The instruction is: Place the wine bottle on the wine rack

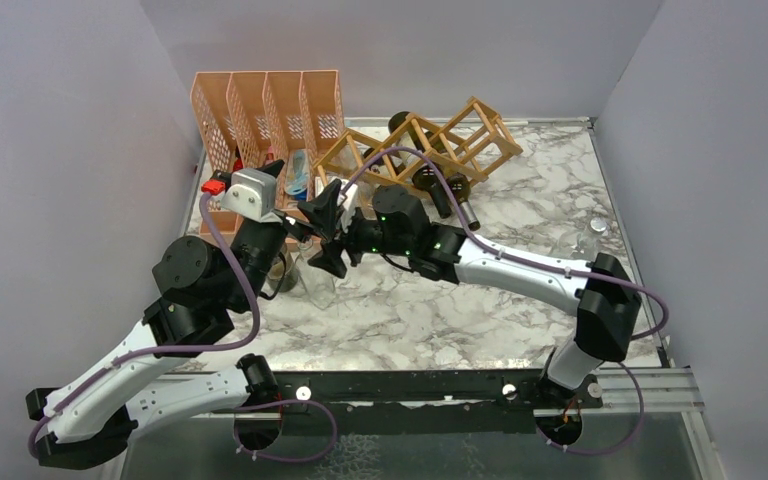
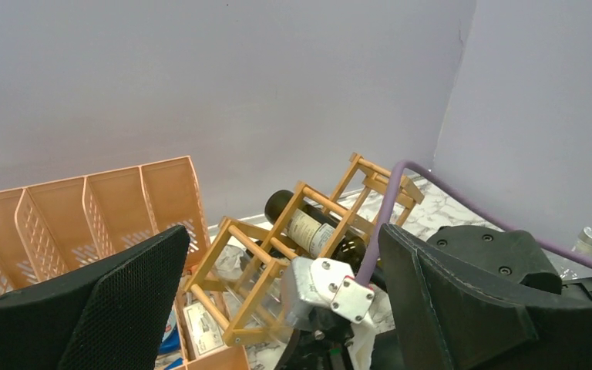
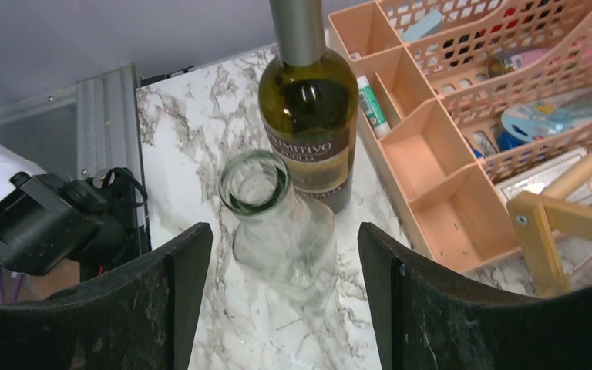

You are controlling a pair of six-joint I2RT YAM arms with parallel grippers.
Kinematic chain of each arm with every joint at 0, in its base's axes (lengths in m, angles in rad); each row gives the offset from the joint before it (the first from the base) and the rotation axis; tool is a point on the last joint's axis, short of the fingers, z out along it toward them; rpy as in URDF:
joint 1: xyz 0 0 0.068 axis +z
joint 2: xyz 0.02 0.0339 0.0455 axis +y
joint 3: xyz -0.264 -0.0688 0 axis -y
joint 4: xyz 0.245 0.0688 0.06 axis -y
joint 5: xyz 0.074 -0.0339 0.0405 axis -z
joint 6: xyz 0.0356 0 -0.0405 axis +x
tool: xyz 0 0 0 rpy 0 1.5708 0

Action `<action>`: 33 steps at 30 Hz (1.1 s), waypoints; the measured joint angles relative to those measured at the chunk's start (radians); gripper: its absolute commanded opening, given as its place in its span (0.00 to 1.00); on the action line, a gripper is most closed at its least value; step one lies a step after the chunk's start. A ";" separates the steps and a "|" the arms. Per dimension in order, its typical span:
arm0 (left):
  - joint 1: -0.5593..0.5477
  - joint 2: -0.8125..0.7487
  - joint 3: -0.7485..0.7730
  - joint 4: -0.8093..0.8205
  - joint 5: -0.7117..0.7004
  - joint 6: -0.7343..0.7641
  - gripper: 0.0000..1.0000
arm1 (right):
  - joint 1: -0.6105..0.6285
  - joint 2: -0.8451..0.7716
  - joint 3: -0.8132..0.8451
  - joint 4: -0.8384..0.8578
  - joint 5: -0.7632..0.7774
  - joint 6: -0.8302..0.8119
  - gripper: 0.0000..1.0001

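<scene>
Not started. Bottle point(image 3: 308, 116) stands ungripped just beyond right gripper point(image 3: 284, 231), carafe point(image 3: 266, 193) below its spread, empty jaws. Left gripper point(image 2: 281, 235) wide open, facing rack point(image 2: 316, 204). Grasp, carry, placing remain.

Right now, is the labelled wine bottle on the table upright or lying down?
Upright: the wine bottle stands on its base on the table, beside the carafe.

Marble-patterned table point(image 1: 520, 300), bearing a wooden wine rack point(image 1: 440, 150) at the back. Left of the rack, an orange organiser point(image 1: 260, 105). Nearer than the rack, leftward, an upright wine bottle point(image 3: 308, 131) just beside a glass carafe point(image 3: 277, 231). Right of the rack, a small clear bottle point(image 1: 597, 225).
</scene>
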 measured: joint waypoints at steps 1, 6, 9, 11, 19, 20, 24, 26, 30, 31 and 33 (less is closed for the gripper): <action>0.000 -0.002 0.000 0.000 -0.002 -0.001 0.99 | 0.008 0.014 0.016 0.000 0.000 -0.008 0.72; 0.000 -0.004 0.000 -0.001 -0.006 -0.001 0.99 | 0.032 0.071 0.076 0.015 0.000 -0.039 0.66; 0.000 -0.004 0.000 -0.002 -0.009 -0.001 0.99 | 0.037 0.099 0.090 0.032 0.001 -0.047 0.56; 0.000 -0.004 0.000 -0.003 -0.011 -0.001 0.99 | 0.040 0.118 0.096 0.049 0.004 -0.052 0.49; 0.000 -0.004 0.000 -0.010 -0.027 -0.001 0.99 | 0.043 0.148 0.091 0.093 0.035 -0.066 0.10; 0.000 -0.004 0.000 -0.011 -0.028 -0.001 0.99 | 0.044 0.147 0.086 0.101 0.042 -0.066 0.07; 0.000 -0.004 0.000 -0.018 -0.027 -0.001 0.99 | 0.048 0.116 0.048 0.113 0.090 -0.065 0.01; 0.000 -0.004 0.000 -0.021 -0.027 -0.001 0.99 | 0.048 0.079 0.009 0.111 0.112 -0.065 0.01; 0.000 -0.003 -0.002 -0.024 -0.027 -0.001 0.99 | 0.047 -0.038 -0.081 0.089 0.151 -0.057 0.01; 0.000 -0.003 -0.002 -0.024 -0.027 -0.001 0.99 | 0.048 -0.072 -0.103 0.085 0.154 -0.054 0.01; 0.000 -0.003 -0.005 -0.024 -0.027 -0.001 0.99 | 0.048 -0.150 -0.142 0.072 0.159 -0.045 0.01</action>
